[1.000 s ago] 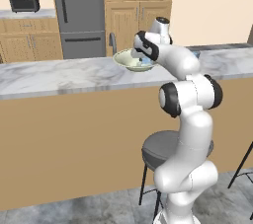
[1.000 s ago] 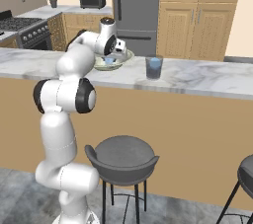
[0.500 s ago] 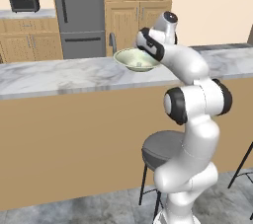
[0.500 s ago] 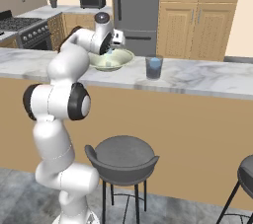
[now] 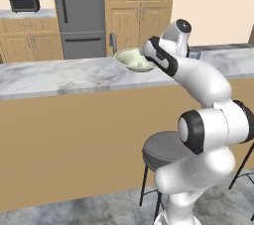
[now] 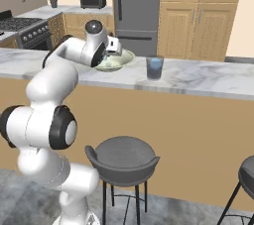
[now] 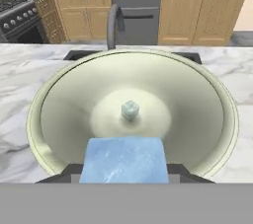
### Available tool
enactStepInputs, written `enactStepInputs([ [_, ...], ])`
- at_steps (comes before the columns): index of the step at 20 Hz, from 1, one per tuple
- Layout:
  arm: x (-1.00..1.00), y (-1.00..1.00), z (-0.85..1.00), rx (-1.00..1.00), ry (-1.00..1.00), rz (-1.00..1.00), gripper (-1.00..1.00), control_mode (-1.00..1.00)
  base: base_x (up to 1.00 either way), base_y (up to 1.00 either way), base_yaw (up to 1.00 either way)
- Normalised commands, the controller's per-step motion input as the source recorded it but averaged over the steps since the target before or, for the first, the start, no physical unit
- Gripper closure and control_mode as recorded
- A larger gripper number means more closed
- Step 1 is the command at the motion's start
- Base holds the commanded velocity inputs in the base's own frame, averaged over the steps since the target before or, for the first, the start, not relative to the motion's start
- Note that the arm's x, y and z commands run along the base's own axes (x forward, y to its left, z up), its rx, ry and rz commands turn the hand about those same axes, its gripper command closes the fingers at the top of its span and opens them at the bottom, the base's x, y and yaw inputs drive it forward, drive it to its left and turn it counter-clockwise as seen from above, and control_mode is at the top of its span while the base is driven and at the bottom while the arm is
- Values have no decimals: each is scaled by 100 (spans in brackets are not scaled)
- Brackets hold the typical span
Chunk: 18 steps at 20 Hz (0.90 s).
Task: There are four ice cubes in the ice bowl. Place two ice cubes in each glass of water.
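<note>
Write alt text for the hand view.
An ice cube sits clamped between the gripper fingertips, above a pale green ice bowl holding one more small cube. Marble counter, sink faucet and wood cabinets lie beyond.

At frame centre the ice bowl (image 7: pixel 207 94) looks smooth, matt glazed ceramic. Below it, one ice cube (image 7: pixel 123 159) is frosty and translucent. The counter (image 7: pixel 29 70) is polished veined marble; upper-right cabinets (image 7: pixel 197 1) show grained wood.
</note>
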Motion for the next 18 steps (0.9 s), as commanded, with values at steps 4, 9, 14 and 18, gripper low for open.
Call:
enactStepInputs([
  [4, -66, 0, 56, 0, 0, 1, 100, -100, 0, 0, 0],
  [9, -79, 0, 39, 0, 0, 0, 100, -100, 0, 0, 0],
  [14, -75, 0, -2, 0, 3, 0, 100, -100, 0, 0, 0],
  [18, -49, 3, -15, 0, 3, 0, 100, -100, 0, 0, 0],
])
